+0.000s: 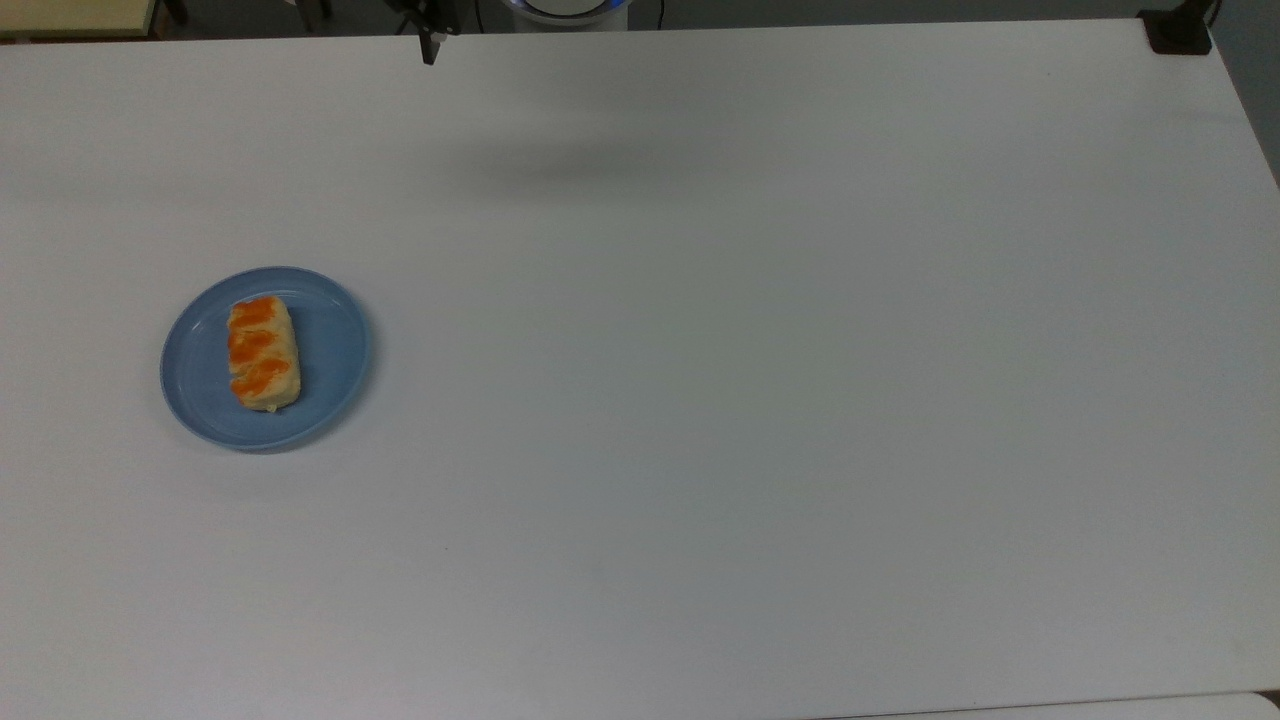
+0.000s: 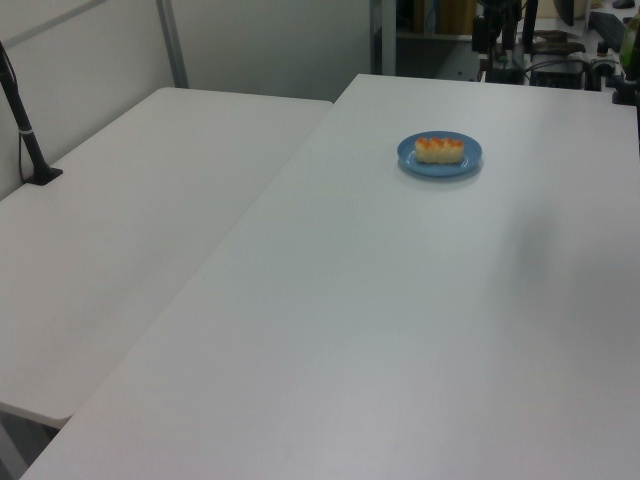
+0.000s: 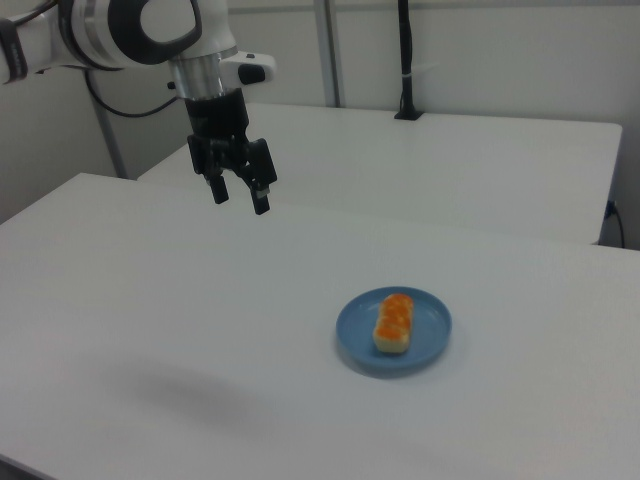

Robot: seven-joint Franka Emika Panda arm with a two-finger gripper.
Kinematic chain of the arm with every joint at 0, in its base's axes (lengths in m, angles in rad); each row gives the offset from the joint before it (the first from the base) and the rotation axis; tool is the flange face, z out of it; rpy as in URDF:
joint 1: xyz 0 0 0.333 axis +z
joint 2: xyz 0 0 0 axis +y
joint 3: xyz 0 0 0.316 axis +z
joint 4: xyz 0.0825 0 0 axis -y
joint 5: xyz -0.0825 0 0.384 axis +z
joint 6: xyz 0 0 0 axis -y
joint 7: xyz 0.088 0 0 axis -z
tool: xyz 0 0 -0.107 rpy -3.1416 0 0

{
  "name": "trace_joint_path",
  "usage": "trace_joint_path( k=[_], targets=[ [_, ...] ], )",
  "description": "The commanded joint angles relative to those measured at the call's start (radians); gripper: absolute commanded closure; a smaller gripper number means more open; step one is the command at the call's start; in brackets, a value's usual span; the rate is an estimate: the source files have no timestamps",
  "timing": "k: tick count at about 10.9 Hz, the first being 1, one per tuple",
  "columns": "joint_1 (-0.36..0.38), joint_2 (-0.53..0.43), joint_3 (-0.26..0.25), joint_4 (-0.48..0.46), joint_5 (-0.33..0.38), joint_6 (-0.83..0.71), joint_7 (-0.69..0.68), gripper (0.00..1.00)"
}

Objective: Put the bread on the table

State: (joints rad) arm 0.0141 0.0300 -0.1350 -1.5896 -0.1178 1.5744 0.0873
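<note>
Bread (image 3: 394, 322) sits on blue plate (image 3: 432, 345), gripper (image 3: 239, 195) well apart above it, jaws wide and empty. I'd descend across its short width, then set it on table (image 3: 150, 300) beside plate.

The top view looks steeply down on the large smooth white table (image 1: 700, 400). The left view (image 2: 400, 300) and right view (image 3: 150, 300) look obliquely along it from different sides — all three share the round blue plate (image 1: 335, 345) (image 2: 470, 160) (image 3: 430, 335).
</note>
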Motion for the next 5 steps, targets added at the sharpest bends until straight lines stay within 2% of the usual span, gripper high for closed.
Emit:
trace_joint_path(
  k=[1, 5],
  targets=[
    [0.006, -0.006, -0.012, 0.003, 0.023, 0.012, -0.083, 0.0],
    [0.004, -0.001, -0.015, 0.003, 0.041, 0.009, -0.119, 0.0]
  ],
)
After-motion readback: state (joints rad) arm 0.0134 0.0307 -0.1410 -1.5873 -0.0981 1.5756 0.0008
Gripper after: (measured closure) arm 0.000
